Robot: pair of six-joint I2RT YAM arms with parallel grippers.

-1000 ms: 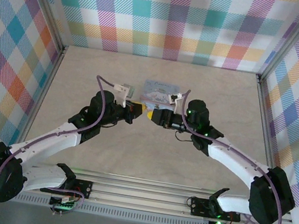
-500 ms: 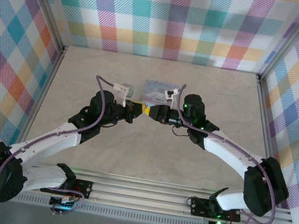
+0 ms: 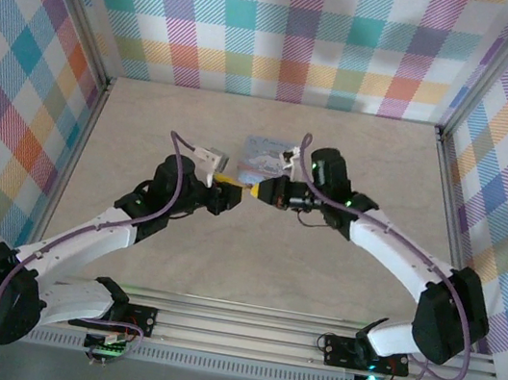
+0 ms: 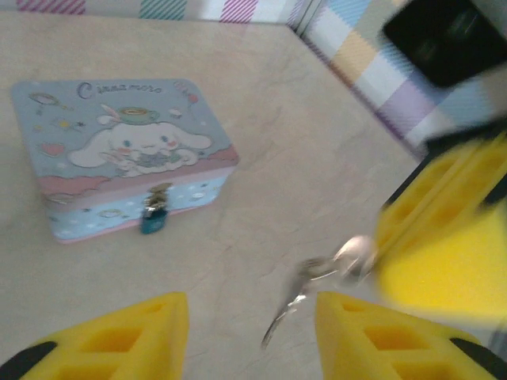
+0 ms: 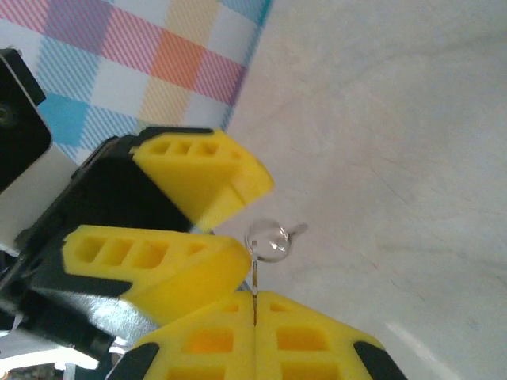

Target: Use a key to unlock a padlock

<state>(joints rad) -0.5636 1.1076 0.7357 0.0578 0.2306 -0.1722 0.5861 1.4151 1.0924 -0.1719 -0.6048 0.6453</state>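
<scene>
Two grippers tip to tip: right gripper (image 5: 253, 305) pinches key (image 4: 289, 305), left gripper (image 4: 252, 317) spread; padlock (image 4: 152, 222) lies beyond, toward table's (image 3: 251, 268) far edge.

I work on a pale beige, faintly veined worktop (image 3: 243, 256). Pastel checked walls (image 3: 300, 32) close it in on the left, right and far sides. Grey metal posts (image 3: 91, 44) stand at the far corners, and a metal rail (image 3: 240, 329) runs along the near edge. The light is soft and even.

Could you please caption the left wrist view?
Right pincer holds the key well away from the padlock on the tin; left pincer open.
</scene>
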